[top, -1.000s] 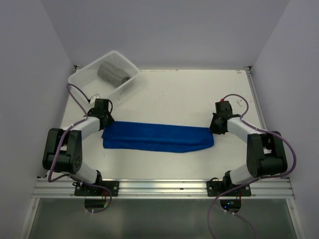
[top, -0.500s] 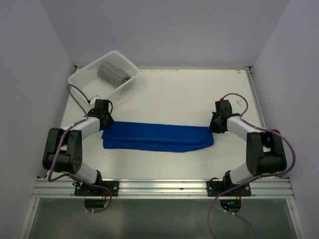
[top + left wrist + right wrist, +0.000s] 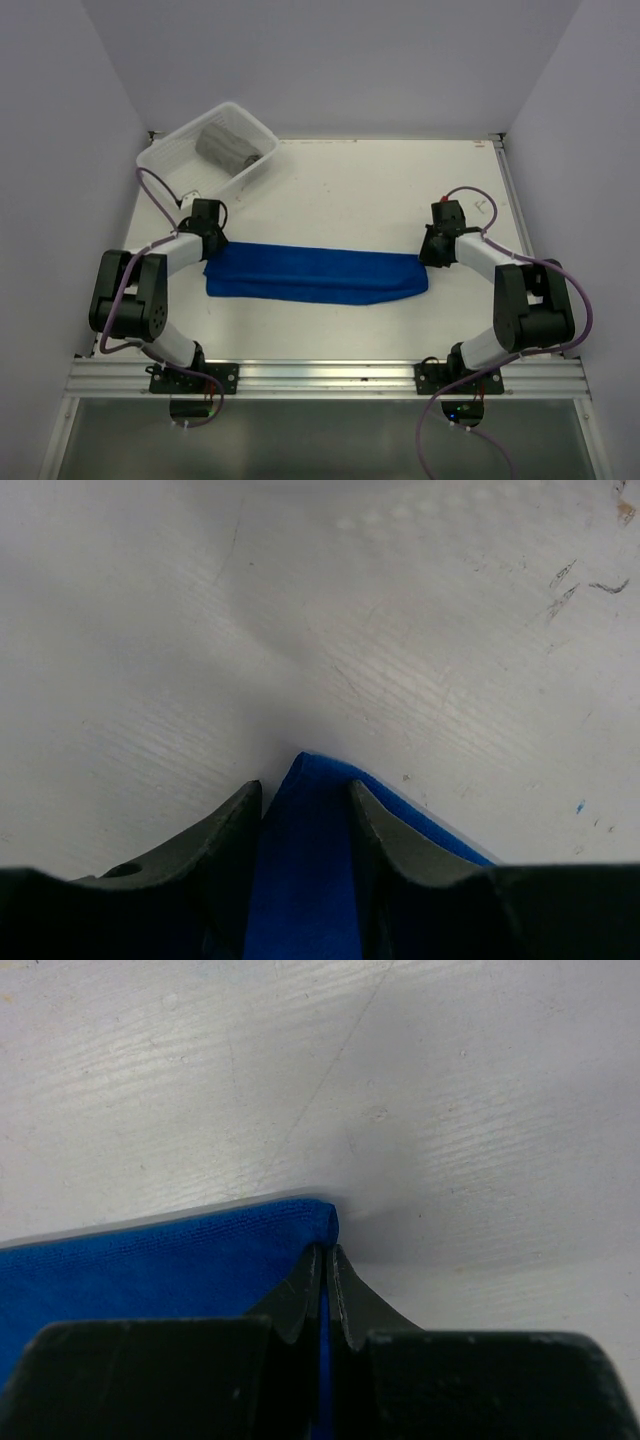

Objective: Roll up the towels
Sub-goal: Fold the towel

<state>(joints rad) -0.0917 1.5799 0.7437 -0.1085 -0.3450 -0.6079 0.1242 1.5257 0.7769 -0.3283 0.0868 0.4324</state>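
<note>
Top external view: blue towel [image 3: 315, 275] lies mid-table as a flat folded strip, not yet rolled. Grey towel [image 3: 228, 145] sits bundled in basket [image 3: 165, 165]. Right gripper [image 3: 327, 1272] pinches one end. Left gripper [image 3: 305, 815] straddles the other, grip unclear.

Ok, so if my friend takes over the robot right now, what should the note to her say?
Left gripper: jaws apart around the blue towel at its left corner; I can't tell whether they squeeze it.
Right gripper: shut on that towel's right corner.
Blue towel: a long folded strip lying flat on the table, not rolled yet.
Grey towel: bundled in the basket at the far left; it looks rolled.
Left to do: roll the blue towel.
</note>
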